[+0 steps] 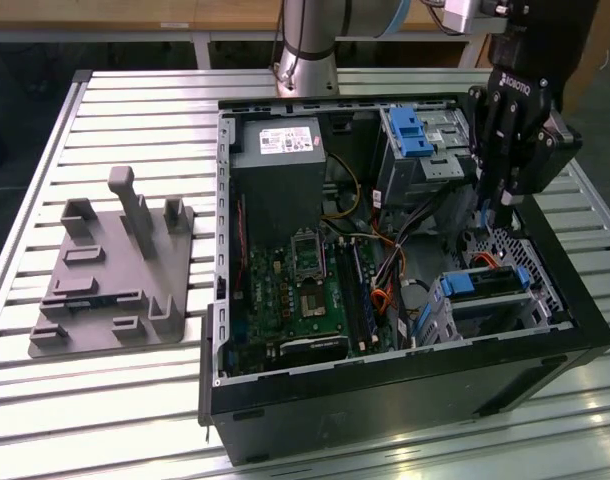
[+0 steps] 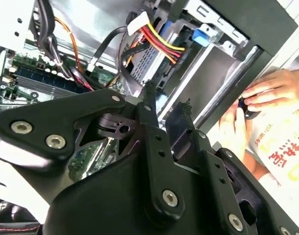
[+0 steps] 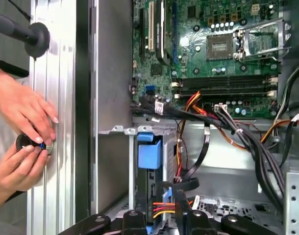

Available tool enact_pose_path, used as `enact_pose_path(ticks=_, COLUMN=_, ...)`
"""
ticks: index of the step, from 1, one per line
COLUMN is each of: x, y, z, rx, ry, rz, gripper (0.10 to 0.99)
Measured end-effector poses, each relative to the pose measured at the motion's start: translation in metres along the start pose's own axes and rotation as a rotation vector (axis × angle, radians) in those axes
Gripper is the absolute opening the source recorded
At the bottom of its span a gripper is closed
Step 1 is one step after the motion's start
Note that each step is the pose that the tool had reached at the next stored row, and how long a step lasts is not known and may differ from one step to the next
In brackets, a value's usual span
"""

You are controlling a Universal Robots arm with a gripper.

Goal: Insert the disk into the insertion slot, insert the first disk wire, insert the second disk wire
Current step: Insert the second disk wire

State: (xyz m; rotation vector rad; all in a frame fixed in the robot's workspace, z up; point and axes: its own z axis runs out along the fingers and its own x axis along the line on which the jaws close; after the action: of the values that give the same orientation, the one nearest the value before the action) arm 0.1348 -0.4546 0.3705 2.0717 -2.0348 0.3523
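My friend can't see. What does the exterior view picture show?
A robot's black claw hangs inside an open black computer case, at the exterior view's right, near the disk in its blue frame, which sits in the low grey insertion slot. The case stands on a slatted metal table beside a grey stand.

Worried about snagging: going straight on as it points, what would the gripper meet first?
Likely the red and yellow wires near the disk, just ahead of the gripper; depth is unclear.
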Motion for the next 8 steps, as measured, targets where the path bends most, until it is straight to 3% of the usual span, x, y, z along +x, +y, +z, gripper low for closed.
enact_pose_path(ticks=5, x=-0.0035, y=0.0041, z=0.0014, rx=0.001, ry=0.0341, rz=-0.005, gripper=0.365)
enact_pose_path(ticks=8, x=-0.0048, y=0.0058, z=0.0044, rx=0.006, ry=0.0407, rz=-0.018, gripper=0.365)
